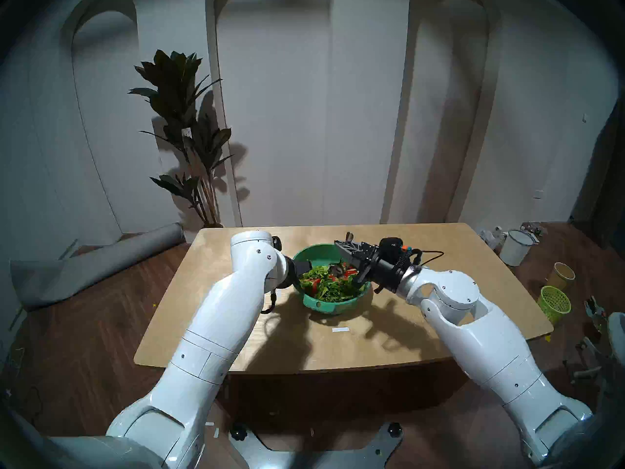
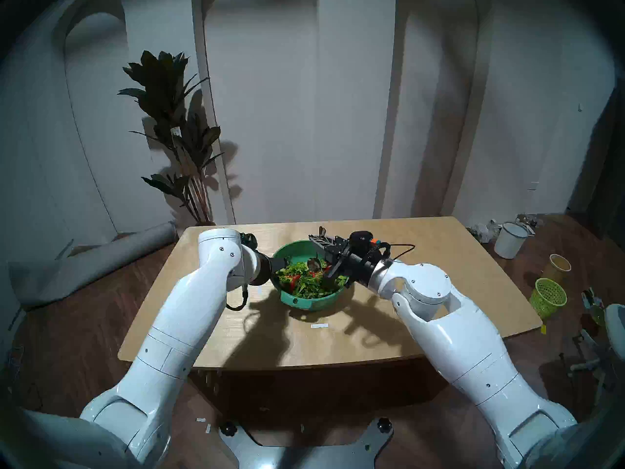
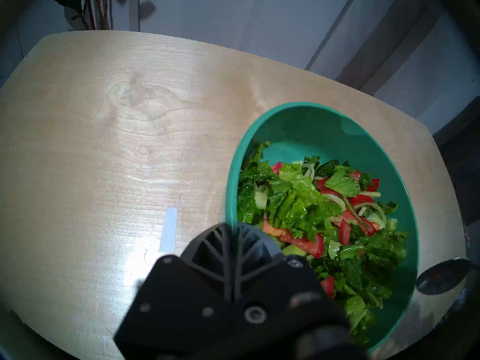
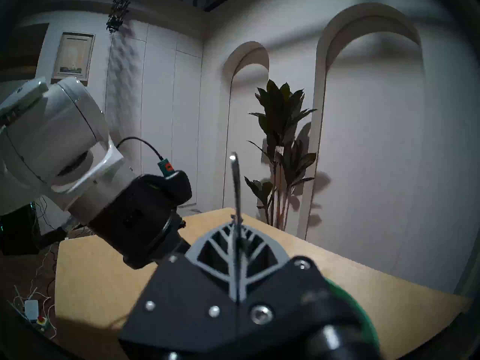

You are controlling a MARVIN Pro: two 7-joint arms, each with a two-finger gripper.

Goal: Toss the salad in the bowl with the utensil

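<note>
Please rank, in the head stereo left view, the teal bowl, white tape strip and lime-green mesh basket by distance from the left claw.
1. Round teal plastic bowl: gripped at its left rim by the left claw.
2. Small white tape strip: on the table, nearer the robot.
3. Lime-green mesh basket: on the floor, far right.

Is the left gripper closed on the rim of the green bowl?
Yes, in the left wrist view the left gripper has its two fingers shut together on the rim of the bowl, one finger on each side of it.
</note>
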